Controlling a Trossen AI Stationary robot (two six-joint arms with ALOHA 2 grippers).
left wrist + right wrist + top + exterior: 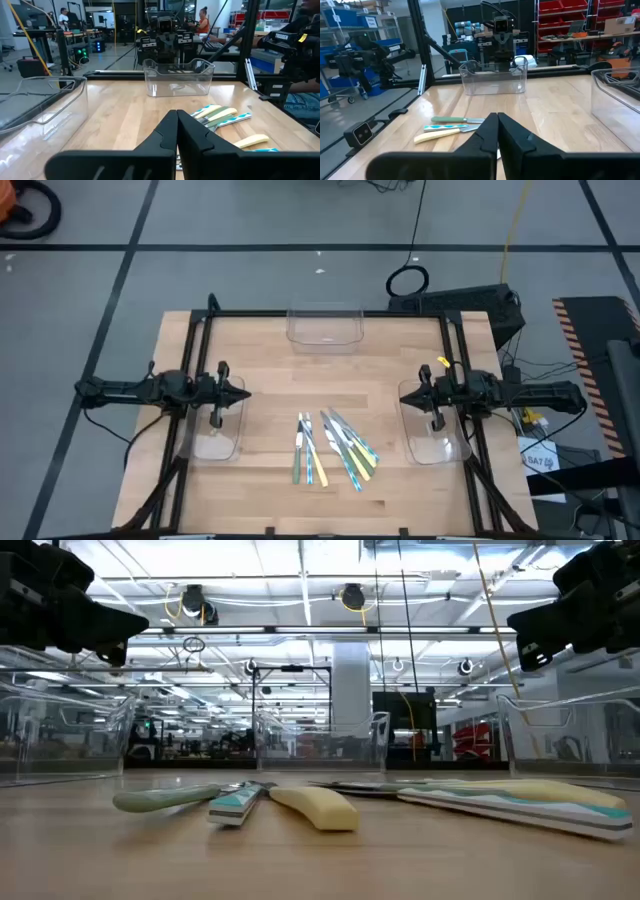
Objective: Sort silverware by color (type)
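High view shows the silverware (333, 446) heaped unsorted near the front edge of the surface, between the left claw (237, 393) and right claw (408, 396), both shut and empty, so sorting seems unstarted; next, one claw must open over a utensil.

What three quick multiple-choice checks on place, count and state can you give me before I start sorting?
1. Where is the silverware?
A. In the far bin
B. Loose on the table, between the arms
C. In the left bin

2. How many clear bins are on the table?
A. One
B. Three
C. Five

3. How do the grippers stand?
A. Both shut, empty
B. Both open
C. Left holds a knife

B: all lies on bare wood.
B: far bin, left bin, right bin.
A: left gripper and right gripper show fingers pressed together, nothing between.
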